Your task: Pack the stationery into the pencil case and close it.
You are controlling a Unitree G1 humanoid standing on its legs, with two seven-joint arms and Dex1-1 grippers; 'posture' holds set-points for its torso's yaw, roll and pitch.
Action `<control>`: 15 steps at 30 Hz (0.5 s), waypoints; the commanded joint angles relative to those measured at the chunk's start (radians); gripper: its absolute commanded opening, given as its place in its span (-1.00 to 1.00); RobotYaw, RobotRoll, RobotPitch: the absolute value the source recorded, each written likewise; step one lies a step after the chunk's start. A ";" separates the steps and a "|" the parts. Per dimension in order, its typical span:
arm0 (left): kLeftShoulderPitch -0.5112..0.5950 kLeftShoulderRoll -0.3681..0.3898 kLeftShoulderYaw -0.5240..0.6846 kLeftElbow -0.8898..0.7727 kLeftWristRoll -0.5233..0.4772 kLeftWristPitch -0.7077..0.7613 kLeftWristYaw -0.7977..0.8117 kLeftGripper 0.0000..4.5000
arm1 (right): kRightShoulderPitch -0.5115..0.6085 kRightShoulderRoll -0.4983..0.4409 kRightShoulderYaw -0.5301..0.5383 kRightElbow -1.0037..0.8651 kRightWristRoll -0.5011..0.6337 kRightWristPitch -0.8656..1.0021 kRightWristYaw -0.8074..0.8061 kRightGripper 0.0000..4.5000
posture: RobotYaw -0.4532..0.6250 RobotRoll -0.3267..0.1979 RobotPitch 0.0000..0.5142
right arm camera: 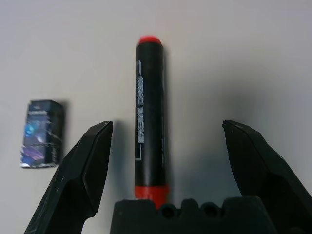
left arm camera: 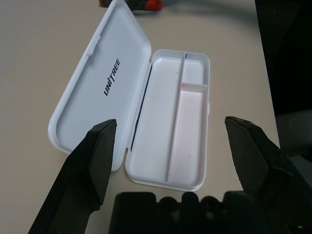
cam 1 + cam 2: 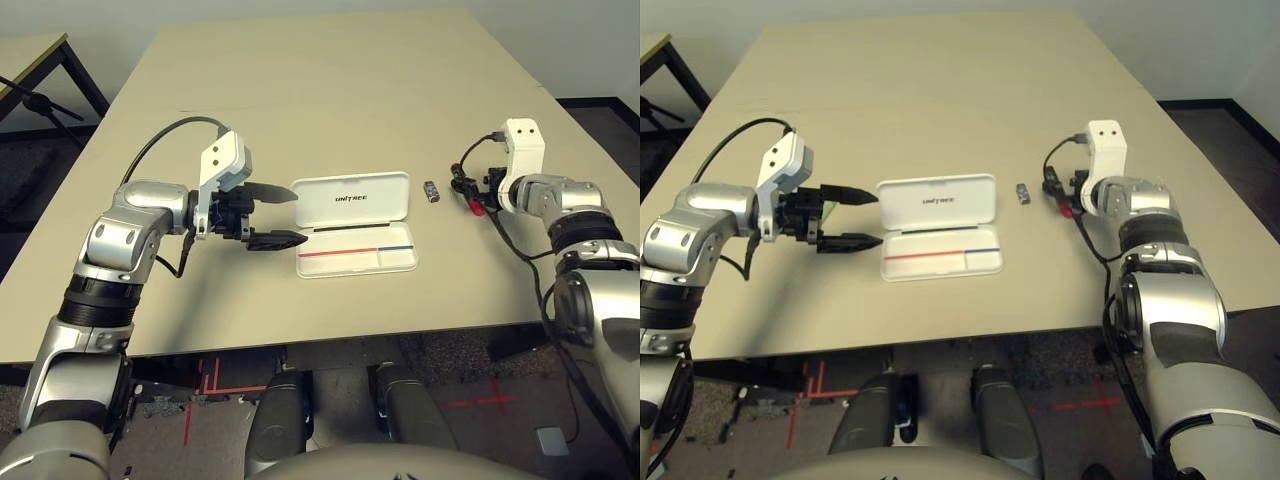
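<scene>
We are at a big tan table (image 3: 330, 90) with a dark floor around it. In the middle of the table lies our pencil case (image 3: 355, 224), a flat white box that is wide open. Its lid (image 3: 350, 198) leans back on the far side, with dark letters on it, and its tray (image 3: 357, 250) is on the near side, with a thin red and blue line inside. We see nothing in the tray. Our left gripper (image 3: 272, 215) hangs just beside the left end of the case and points at it. Its two black fingers (image 2: 92, 165) are spread far apart and hold nothing. To the right of the case sits a tiny dark block (image 3: 431, 191), near the case but not touching it. A little more to the right lies the marker (image 1: 149, 117) (its body is black and both its ends are red). Our right gripper (image 3: 474, 190) is low over the marker. In the right wrist view its fingers (image 1: 90, 165) are spread wide, one on each side of the marker, and they do not touch it. The block lies just outside one of those fingers.
</scene>
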 commanded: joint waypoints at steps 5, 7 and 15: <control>0.019 0.013 0.000 -0.039 -0.019 0.022 0.018 1.00 | -0.008 0.010 -0.012 0.043 -0.007 -0.009 -0.011 0.39 | -0.22 0.25 -0.63; 0.019 0.015 -0.001 -0.041 -0.019 0.024 0.022 1.00 | -0.008 0.011 -0.015 0.046 -0.004 -0.012 -0.011 0.06 | -0.22 0.25 -0.63; 0.013 0.017 -0.002 -0.044 -0.020 0.027 0.027 1.00 | -0.018 -0.002 -0.012 0.029 -0.009 -0.020 0.019 -0.77 | -0.22 0.25 -0.63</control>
